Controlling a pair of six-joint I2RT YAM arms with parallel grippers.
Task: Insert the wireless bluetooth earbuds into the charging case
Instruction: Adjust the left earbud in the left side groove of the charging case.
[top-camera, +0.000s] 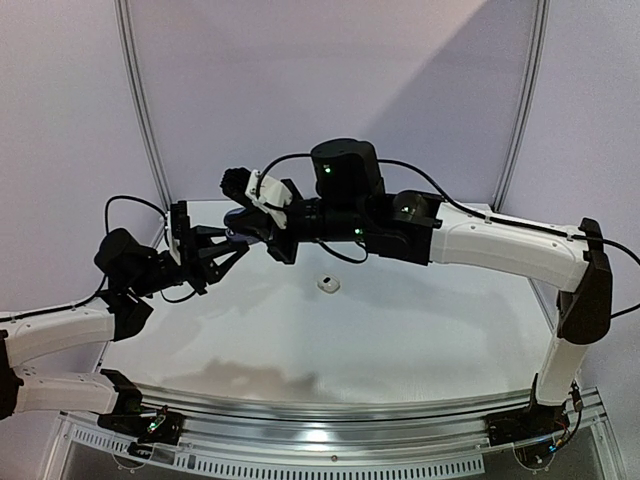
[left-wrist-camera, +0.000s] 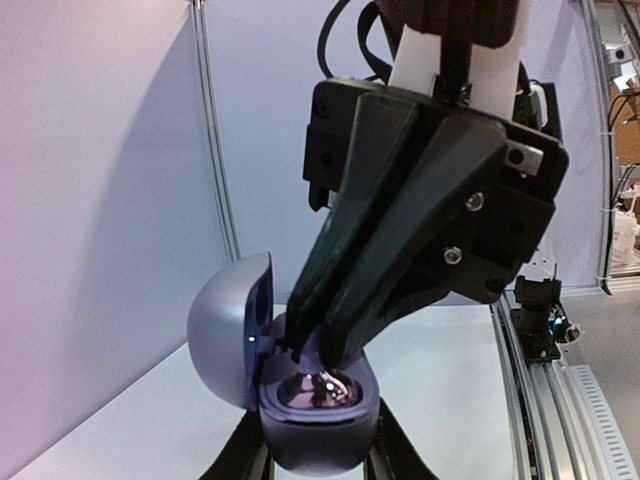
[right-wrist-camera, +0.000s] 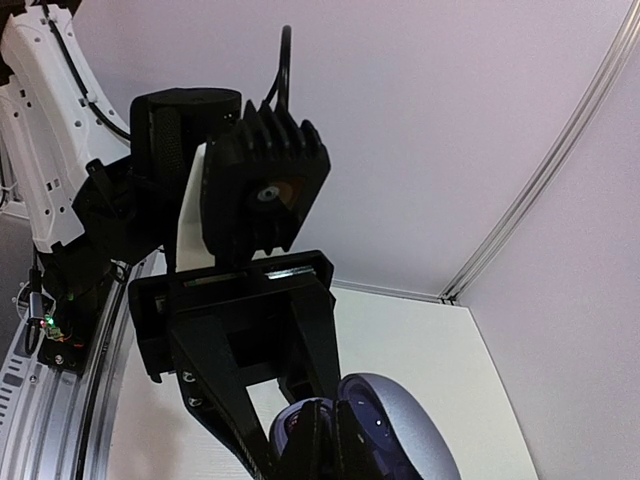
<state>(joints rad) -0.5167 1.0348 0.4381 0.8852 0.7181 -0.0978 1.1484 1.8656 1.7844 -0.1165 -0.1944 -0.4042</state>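
My left gripper (top-camera: 222, 243) is shut on the charging case (left-wrist-camera: 318, 430), a blue-grey shell held above the table. Its fingers (left-wrist-camera: 240, 455) clamp the base from both sides. The lid (left-wrist-camera: 225, 330) stands open to the back. My right gripper (left-wrist-camera: 318, 352) reaches down into the open base, its empty fingertips just above a small dark silvery-grey earbud (left-wrist-camera: 325, 385) that sits at the mouth of the well. In the right wrist view, the right gripper (right-wrist-camera: 335, 440) hides the well beside the case (right-wrist-camera: 410, 440). In the top view the right gripper (top-camera: 243, 226) meets the left one at the back left.
A small white item (top-camera: 328, 283) lies on the white table (top-camera: 400, 330) near the middle; it is too small to tell what it is. The table's metal rail (top-camera: 330, 410) runs along the near edge. Purple walls (top-camera: 400, 90) close the back.
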